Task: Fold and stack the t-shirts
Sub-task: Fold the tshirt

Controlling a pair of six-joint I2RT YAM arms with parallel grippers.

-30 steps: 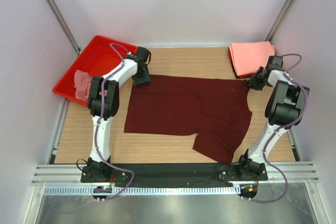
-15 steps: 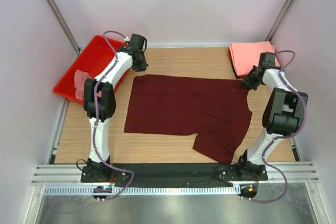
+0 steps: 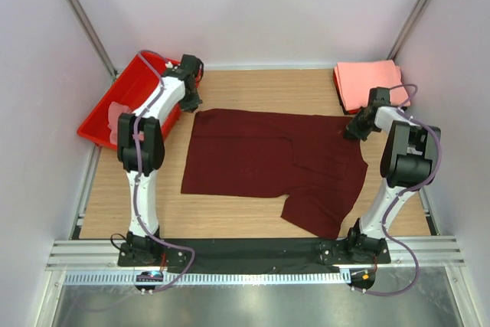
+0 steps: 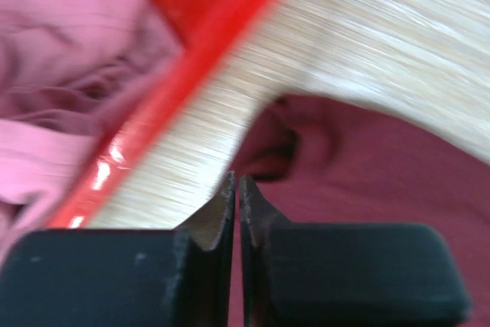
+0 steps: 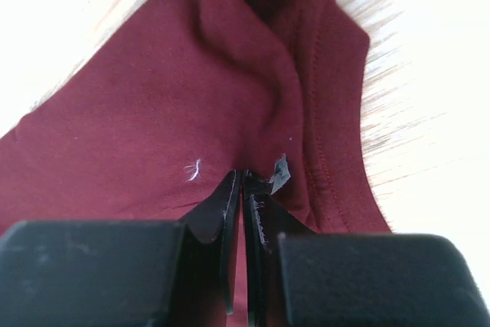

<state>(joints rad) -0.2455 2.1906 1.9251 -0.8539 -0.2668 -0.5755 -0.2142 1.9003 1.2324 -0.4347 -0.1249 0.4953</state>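
Observation:
A dark maroon t-shirt (image 3: 260,158) lies spread flat on the wooden table, partly folded. My left gripper (image 3: 190,102) hovers just left of its far-left corner, beside the red tray. In the left wrist view this gripper (image 4: 236,181) is shut with nothing between its fingers, and the maroon t-shirt (image 4: 383,181) lies beyond, to the right. My right gripper (image 3: 351,132) sits on the shirt's far-right edge. Seen from the right wrist, it (image 5: 243,175) is shut, tips down on the maroon t-shirt (image 5: 153,112) beside a raised wrinkle. Salmon-pink folded t-shirts (image 3: 369,82) are stacked at the far right.
A red plastic tray (image 3: 126,86) stands at the far left with a crumpled dusty-pink t-shirt (image 3: 116,116) inside. The left wrist view shows that tray's rim (image 4: 191,59) and the pink t-shirt (image 4: 61,74) close by. Cage walls enclose the table.
The left gripper left the shirt's far-left corner, moved toward the tray and shut. The right gripper moved left from beside the salmon stack onto the shirt's edge and shut.

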